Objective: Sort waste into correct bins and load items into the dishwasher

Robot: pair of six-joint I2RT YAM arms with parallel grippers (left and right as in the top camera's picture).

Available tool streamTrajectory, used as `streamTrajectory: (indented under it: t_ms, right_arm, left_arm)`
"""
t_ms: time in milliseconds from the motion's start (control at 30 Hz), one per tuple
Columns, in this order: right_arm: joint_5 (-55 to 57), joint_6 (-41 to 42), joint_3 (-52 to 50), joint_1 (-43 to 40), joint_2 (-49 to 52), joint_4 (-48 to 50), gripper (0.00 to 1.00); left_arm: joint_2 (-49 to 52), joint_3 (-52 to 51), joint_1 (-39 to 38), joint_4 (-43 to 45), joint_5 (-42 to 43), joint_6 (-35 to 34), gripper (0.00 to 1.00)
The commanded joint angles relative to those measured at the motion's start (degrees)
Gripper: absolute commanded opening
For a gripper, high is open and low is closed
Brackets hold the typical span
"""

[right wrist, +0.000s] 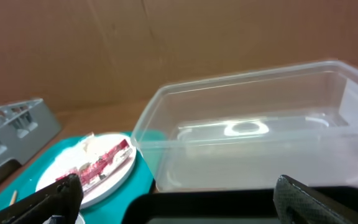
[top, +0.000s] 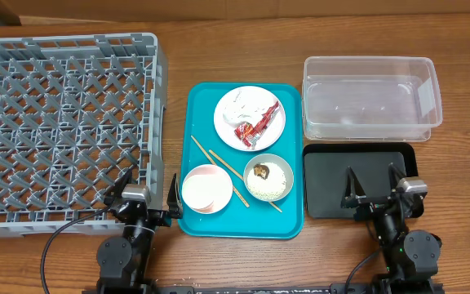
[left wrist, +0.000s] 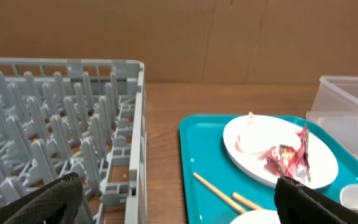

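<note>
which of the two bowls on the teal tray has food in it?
The grey-rimmed bowl, right of the chopsticks: it holds white rice and a brown lump. The pale pink bowl on the left is empty.

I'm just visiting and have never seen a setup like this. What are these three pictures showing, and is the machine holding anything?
You are looking at two small robot arms at a wooden table. One picture comes from a camera above; the other two come from cameras on each arm's wrist, so the dark shapes at their bottom corners are that arm's own fingers.

From above, the left end effector sits by a big grey dish rack, and the right end effector hovers over a black tray. Both are open and hold nothing.

Between them lies a teal tray with a white plate carrying a red wrapper and tissue, chopsticks, a pink bowl and a bowl of rice. Behind the black tray stands a clear tub, empty.
</note>
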Motion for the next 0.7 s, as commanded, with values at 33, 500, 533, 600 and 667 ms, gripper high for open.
streamTrajectory:
  t_ms: [33, 500, 533, 600, 667]
  right_arm:
    - [-0.1, 2.0, 9.4, -0.3, 4.2, -5.6, 1.0]
    - [-6.8, 1.4, 56.5, -0.2, 50.4, -36.7, 1.0]
    - [-7.1, 1.4, 60.7, -0.2, 54.0, -40.5, 1.0]
    - [-9.0, 1.7, 68.4, -0.2, 61.2, -45.9, 1.0]
    - [-15.6, 1.6, 69.9, -0.2, 63.5, -44.3, 1.0]
  left_arm:
    - [6.8, 10.7, -0.1, -8.5, -2.6, -1.1, 1.0]
    - [50.5, 54.2, 0.0, -49.7, -2.5, -2.5, 1.0]
    - [51.9, 55.5, 0.0, -51.4, -2.4, -2.5, 1.0]
    - [54.6, 57.8, 0.0, -54.3, -0.4, -2.5, 1.0]
    - [55.0, 57.9, 0.0, -54.5, 1.0, -2.6, 1.0]
